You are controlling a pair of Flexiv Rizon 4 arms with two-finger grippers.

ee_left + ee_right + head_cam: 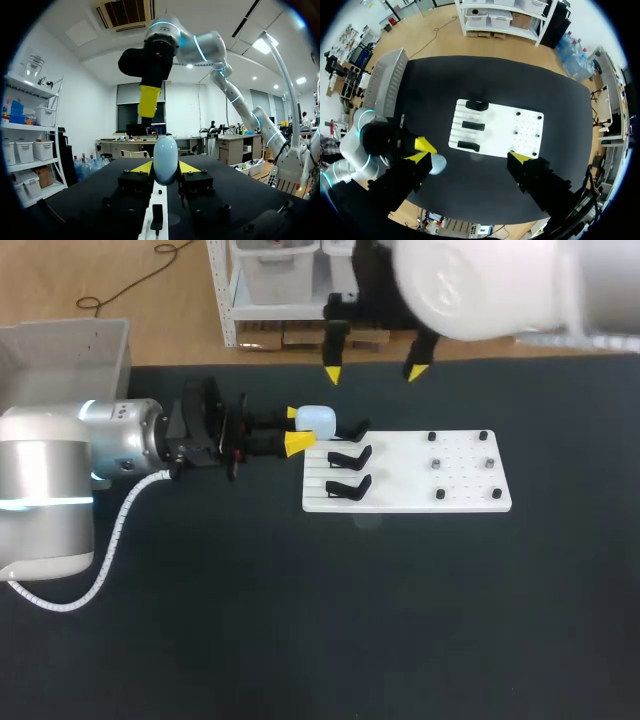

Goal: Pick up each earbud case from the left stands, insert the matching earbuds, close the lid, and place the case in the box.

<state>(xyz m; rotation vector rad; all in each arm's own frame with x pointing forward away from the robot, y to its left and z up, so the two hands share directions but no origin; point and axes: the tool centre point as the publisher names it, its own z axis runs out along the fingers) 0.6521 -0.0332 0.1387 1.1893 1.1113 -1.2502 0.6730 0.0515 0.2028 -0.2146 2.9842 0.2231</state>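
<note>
Gripping a rounded pale-blue earbud case point(318, 421), the left hand point(298, 430) is seen at the edge of a flat white board point(460, 490); the right hand point(374, 372) is held open high above.

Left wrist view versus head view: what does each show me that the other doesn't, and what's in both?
Left wrist only: both yellow tips of the left gripper pressed against the sides of the earbud case. Head only: the grey box, the whole white board, and the right gripper open. Both: the case held in the left gripper, with the right gripper above the table beyond it.
</note>
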